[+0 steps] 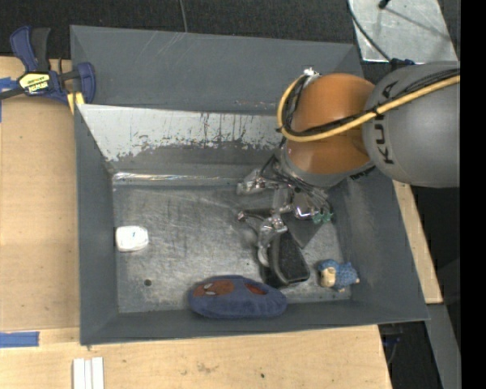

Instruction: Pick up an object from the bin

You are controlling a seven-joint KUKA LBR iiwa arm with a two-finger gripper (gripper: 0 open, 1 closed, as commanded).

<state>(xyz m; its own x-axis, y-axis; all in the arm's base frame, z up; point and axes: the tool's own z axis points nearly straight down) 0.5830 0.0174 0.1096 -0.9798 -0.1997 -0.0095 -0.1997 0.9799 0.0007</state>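
My gripper [267,224] hangs low over the right half of the bin floor, under the arm's orange cover. Right below it, and touching it in this view, lies a flat black object [290,262], tilted toward the front wall. A small blue and beige toy [337,275] sits just right of the black object, against the right wall. A dark blue soft pouch with a reddish patch [236,297] lies along the front wall, left of and below the gripper.
A small white rounded block [132,238] rests alone at the left side of the floor. A bit of green [325,215] shows beside the gripper's right side. The arm's bulk covers the bin's back right corner.
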